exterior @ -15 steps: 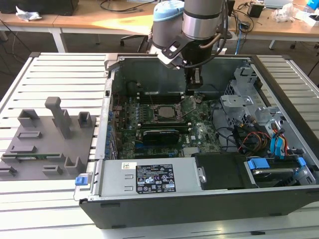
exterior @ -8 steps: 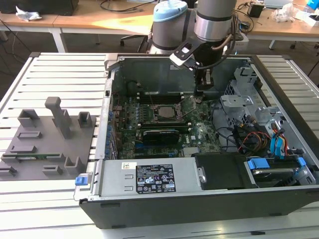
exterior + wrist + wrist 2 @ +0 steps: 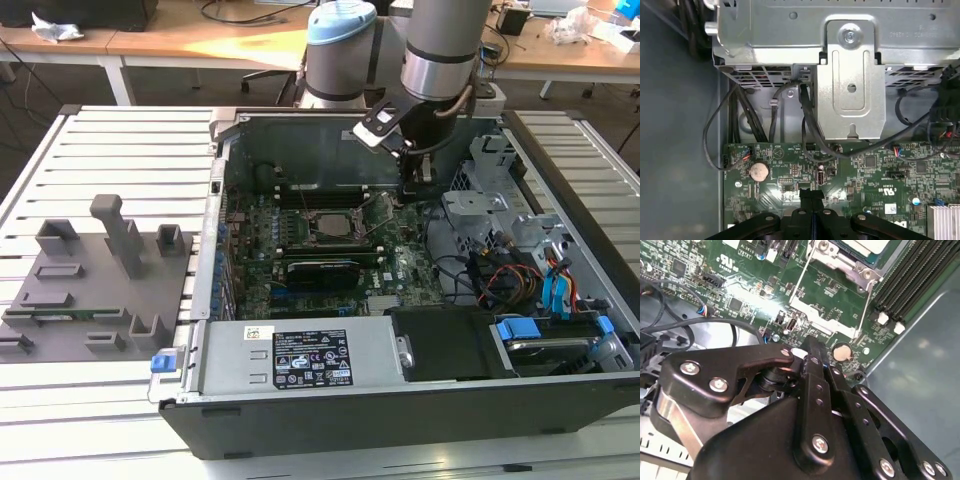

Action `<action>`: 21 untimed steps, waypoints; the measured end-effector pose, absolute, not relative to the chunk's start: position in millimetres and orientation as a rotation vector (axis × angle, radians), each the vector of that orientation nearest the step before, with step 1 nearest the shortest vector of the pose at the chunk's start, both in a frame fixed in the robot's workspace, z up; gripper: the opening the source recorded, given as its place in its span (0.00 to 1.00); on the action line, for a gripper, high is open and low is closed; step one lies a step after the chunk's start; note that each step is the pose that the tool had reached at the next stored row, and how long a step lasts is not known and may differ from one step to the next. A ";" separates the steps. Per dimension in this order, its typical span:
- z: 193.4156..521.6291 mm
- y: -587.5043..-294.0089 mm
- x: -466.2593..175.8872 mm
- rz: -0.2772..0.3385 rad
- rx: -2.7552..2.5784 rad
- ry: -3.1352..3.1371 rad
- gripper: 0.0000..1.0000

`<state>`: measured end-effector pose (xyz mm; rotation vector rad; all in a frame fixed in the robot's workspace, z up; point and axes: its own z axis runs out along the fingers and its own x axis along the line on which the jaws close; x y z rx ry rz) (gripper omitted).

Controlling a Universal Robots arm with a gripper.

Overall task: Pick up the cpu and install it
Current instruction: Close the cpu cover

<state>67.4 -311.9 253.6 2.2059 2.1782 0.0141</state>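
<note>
Silvery-white metal marks the top of the small flat square cpu (image 3: pixel 863 244), which in the second wrist view lies inside the dark square socket frame (image 3: pixel 330 224) near the middle of the green motherboard (image 3: pixel 300 262). It looks seated, with the thin wire levers (image 3: pixel 799 287) and the metal retaining bracket (image 3: pixel 816 316) swung away from it, so I judge the chip placed but not clamped down. My black pincer (image 3: pixel 811 197) hangs low over the board on the side of the socket toward the exterior view's right. Its two fingers are pressed together with nothing that I can see between them. Just beside its tip sit the round silver coin cell (image 3: pixel 759 171) and a small upright port (image 3: pixel 820 178). Black cables (image 3: pixel 807 122) loop close by, from the grey metal drive cage (image 3: pixel 850 92) down to the board. The danger, as I judge it, is in how crowded this spot is. A careless sideways move could hook a wire lever or drag a cable. A push on the bracket while the chip sits even slightly askew could bend the socket's contacts. A dip too low could strike the coin cell. The whole board lies in an open black computer case (image 3: pixel 400 425) on a white slatted tabletop (image 3: pixel 120 150). As for writing, there is fine white lettering on the board and a printed white label (image 3: pixel 310 358) on the power supply box, which I leave unread.
</note>
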 end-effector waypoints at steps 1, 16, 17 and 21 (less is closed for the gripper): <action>250.4 -311.9 67.7 0.013 2.207 2.179 0.11; 243.9 -311.9 62.5 0.011 2.207 2.180 0.11; 244.0 -311.9 60.4 0.011 2.207 2.179 0.11; 244.0 -311.9 54.9 0.015 2.205 2.178 0.11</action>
